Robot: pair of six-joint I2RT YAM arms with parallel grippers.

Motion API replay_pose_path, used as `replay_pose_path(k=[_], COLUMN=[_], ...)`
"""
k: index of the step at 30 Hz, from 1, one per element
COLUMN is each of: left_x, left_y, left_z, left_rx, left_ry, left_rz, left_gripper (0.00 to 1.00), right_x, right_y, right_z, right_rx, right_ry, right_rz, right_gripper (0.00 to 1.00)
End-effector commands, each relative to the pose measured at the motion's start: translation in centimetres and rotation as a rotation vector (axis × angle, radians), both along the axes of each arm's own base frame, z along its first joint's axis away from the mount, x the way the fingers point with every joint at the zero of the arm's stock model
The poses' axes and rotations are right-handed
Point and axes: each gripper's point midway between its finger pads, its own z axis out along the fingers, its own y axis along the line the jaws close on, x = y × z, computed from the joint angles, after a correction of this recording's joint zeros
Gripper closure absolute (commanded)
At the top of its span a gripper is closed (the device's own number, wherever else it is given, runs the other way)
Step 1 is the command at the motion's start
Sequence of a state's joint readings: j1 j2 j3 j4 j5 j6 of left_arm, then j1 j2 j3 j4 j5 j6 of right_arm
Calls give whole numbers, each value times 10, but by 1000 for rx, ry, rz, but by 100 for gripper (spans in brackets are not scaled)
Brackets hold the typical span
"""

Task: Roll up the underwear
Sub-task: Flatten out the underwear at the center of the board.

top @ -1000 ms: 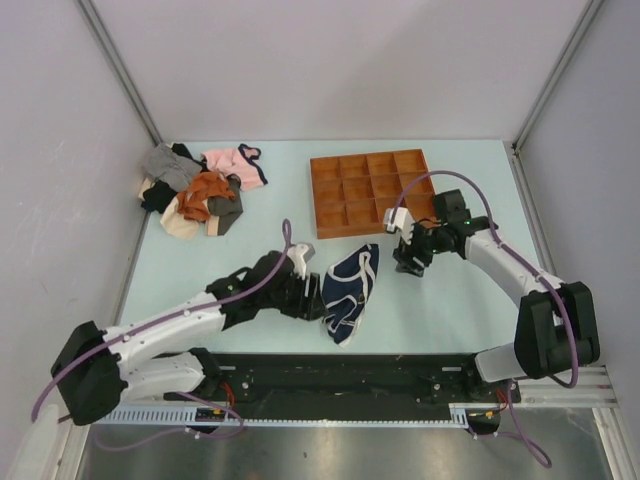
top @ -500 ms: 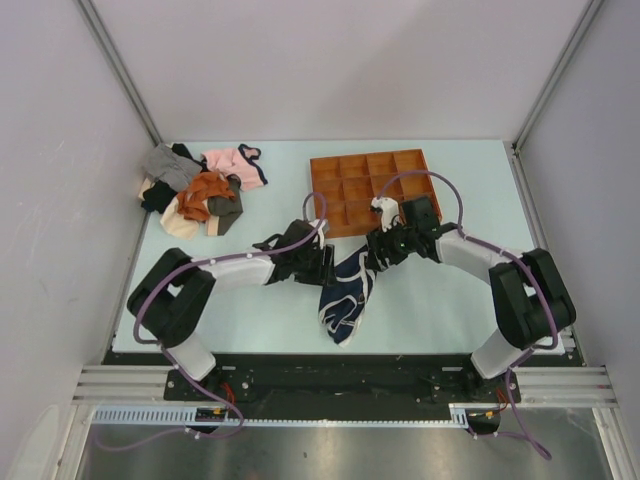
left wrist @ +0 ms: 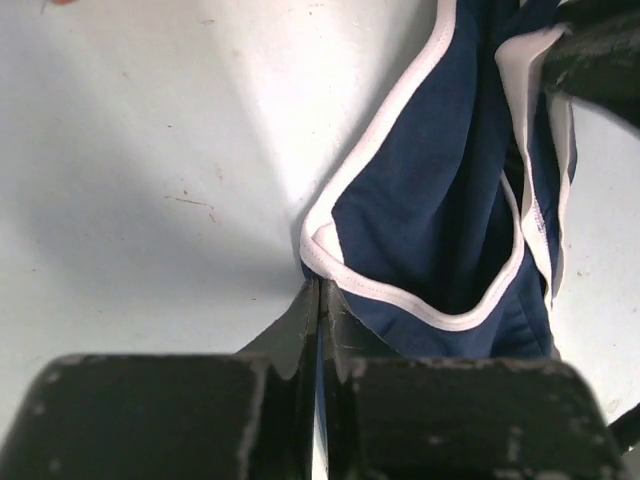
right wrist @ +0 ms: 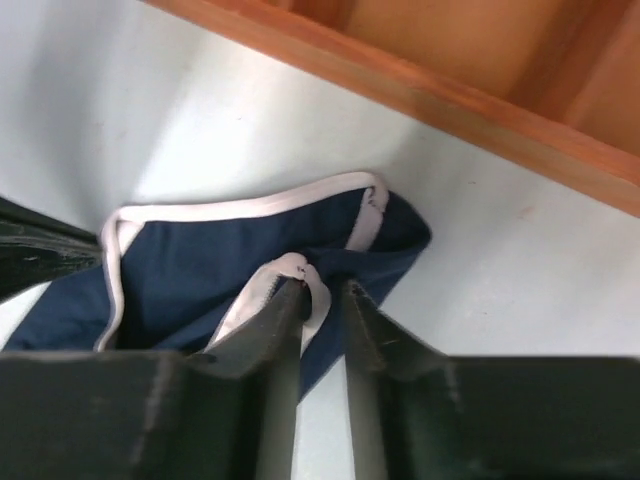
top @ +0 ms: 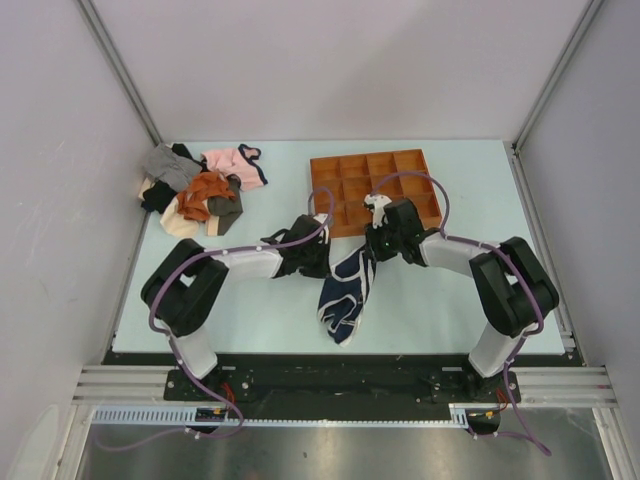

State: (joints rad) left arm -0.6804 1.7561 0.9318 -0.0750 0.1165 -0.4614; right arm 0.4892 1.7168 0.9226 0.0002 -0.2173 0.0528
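Lying on the pale table (top: 450,300) outside the tray (top: 330,163), the underwear (top: 345,290) stretches from about 12 o'clock, just short of the tray's near wall, down toward 6 o'clock, navy with white trim, bunched and partly folded on itself. The left gripper (left wrist: 319,290) sits at the garment's 10 o'clock corner, its fingers drawn together with barely a slit between them, and the white-edged corner of the cloth runs right into their tips, so it looks pinched there. The right gripper (right wrist: 320,295) sits at the 1 o'clock corner, close to the tray's wooden wall, its fingers narrowed onto a raised fold of white hem that stands between them. The tray is orange-brown wood, split into three rows of four compartments; those that show reveal only their own wooden floors, and the near right ones are partly hidden by the right arm. At 10 o'clock on the table a pile of clothes (top: 200,190) holds pink, orange, grey and dark pieces.
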Motion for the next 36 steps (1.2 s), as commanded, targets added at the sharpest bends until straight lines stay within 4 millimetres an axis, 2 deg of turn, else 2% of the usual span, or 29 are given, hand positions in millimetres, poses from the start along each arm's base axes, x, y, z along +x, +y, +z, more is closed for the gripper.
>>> replay_pose_path(k=[1,5,6,10,13,15,19,22,25,27,28,29,30,31,33,34,35,36], left_x=[14,19,21,16,7,1,-5,-3,6,12,14,16,17,19,20,20,19,16], left_y=[10,27,31,51,64,72,86,96,107,109,109,107,107,106,106,106,108,109], left_z=[5,28,40,58,56,48,29,19,19,26,31,36,41,53,70,88,97,106], left_rx=[39,61,56,89,110,123,146,176,218,223,221,211,206,183,154,123,107,88], left_ry=[-48,-108,-140,-187,-180,-156,-98,-81,-94,-112,-121,-135,-146,-177,-216,-259,-282,-304], left_rz=[18,47,60,91,107,117,145,172,203,217,221,224,227,231,236,245,250,253], left_gripper=[99,100,100,100,99,99,100,100,98,95,90,84,80,77,64,59,52,48], right_x=[16,13,11,-2,-3,-1,13,19,23,23,13,4,-6,-49,-110,-153,-170,-189], right_y=[-14,-27,-26,-17,-14,-14,-24,-34,-43,-49,-45,-39,-34,-17,-4,-7,-7,1], right_z=[14,26,28,41,42,39,27,26,40,52,67,71,77,86,88,83,82,78], right_rx=[-27,-37,-34,19,3,-5,-72,-110,-132,-147,-120,-110,-143,-56,-13,20,31,35], right_ry=[-65,-69,-69,-53,-76,-77,-109,-126,-163,-199,-210,-216,-271,-240,-273,-298,-308,-310], right_rz=[-66,-58,-47,17,52,51,23,9,1,17,66,134,285,506,889,1153,1228,1317], right_gripper=[86,93,93,91,87,83,72,66,61,57,50,45,39,26,21,20,19,19])
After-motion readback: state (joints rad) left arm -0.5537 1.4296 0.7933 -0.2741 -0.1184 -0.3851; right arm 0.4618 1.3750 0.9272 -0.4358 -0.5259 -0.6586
